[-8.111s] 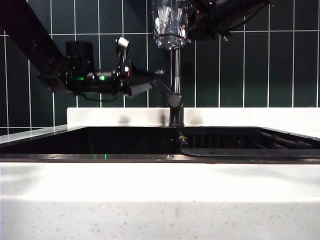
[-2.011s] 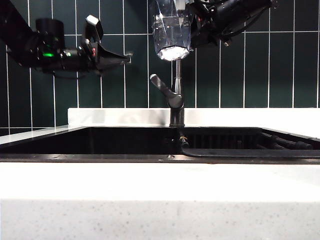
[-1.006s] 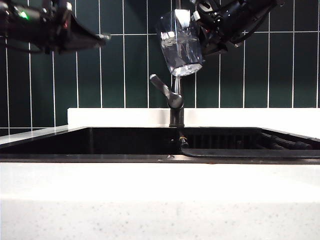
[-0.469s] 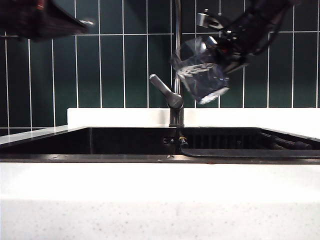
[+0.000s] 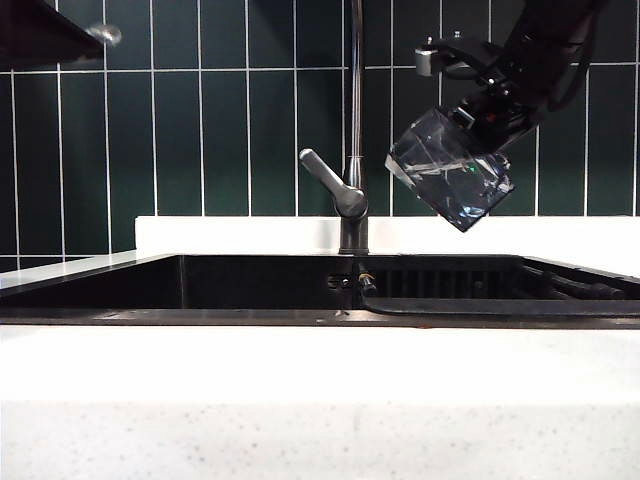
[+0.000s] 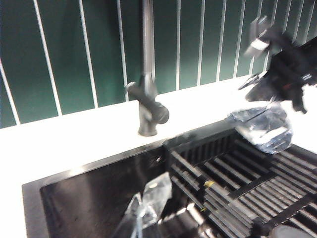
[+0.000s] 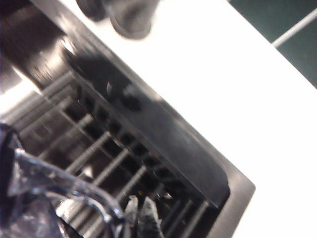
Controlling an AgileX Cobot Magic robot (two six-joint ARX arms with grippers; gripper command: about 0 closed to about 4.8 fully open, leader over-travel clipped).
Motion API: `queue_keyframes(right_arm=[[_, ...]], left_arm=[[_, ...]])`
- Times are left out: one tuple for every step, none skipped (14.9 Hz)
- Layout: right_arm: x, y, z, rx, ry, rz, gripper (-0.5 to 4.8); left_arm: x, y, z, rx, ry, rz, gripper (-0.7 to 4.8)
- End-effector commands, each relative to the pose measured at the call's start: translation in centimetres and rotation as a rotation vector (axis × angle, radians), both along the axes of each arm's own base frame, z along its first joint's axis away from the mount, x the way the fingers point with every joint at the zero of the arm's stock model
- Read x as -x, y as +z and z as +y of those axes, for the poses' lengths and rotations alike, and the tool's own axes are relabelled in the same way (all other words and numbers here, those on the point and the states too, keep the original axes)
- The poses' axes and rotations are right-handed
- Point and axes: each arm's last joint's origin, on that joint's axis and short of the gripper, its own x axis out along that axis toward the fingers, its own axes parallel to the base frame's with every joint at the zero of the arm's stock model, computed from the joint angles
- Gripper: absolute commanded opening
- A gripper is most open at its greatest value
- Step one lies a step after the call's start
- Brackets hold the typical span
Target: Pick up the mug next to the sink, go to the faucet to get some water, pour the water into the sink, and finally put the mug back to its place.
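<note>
The clear faceted mug [image 5: 450,180] hangs tilted above the ribbed rack side of the black sink [image 5: 200,316], to the right of the faucet [image 5: 353,120]. My right gripper [image 5: 478,112] is shut on it from above. The right wrist view shows the mug's rim [image 7: 59,183] beside the closed fingertips of the right gripper [image 7: 141,210]. My left gripper [image 5: 100,35] is nearly shut, high in the exterior view's upper left corner. In the left wrist view that gripper [image 6: 143,213] is over the sink basin [image 6: 89,198], with the faucet [image 6: 147,74] and the mug [image 6: 265,129] beyond it.
The faucet's lever [image 5: 325,178] angles up to the left. A ribbed black rack [image 6: 237,173] fills the sink's right part. A white counter [image 5: 320,400] runs along the front and a white ledge [image 5: 240,232] along the green tiled wall.
The right gripper carried the mug from under the spout down and to the right of the faucet, tilting it further. The left arm rose toward the upper left corner.
</note>
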Motion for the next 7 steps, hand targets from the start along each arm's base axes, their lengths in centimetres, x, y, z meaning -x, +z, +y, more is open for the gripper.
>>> queue_keyframes(right_arm=[[0.2, 1.0, -0.1, 0.075, 0.002, -0.062, -0.07], [0.4, 1.1, -0.2, 0.097, 0.001, -0.063, -0.07], [0.7, 1.3, -0.4, 0.141, -0.004, -0.063, -0.07], [0.9, 1.4, -0.5, 0.173, -0.008, -0.064, -0.07], [1.2, 1.6, -0.2, 0.219, -0.009, -0.071, -0.07], [1.3, 1.7, -0.2, 0.25, -0.012, -0.079, -0.07], [1.5, 1.8, 0.1, 0.28, -0.005, -0.088, -0.07]], left_arm=[[1.0, -0.8, 0.3, 0.019, 0.004, 0.016, -0.05], [1.2, -1.2, 0.4, 0.019, 0.009, 0.019, -0.05], [1.7, -1.9, 0.6, 0.035, 0.007, 0.022, -0.05], [2.0, -2.3, 0.8, 0.045, 0.03, 0.02, -0.05], [2.3, -2.6, 0.9, 0.054, 0.032, 0.013, -0.05], [2.6, -2.9, 1.0, 0.066, 0.035, 0.006, -0.05], [2.9, -3.3, 1.1, 0.072, 0.043, -0.001, -0.05]])
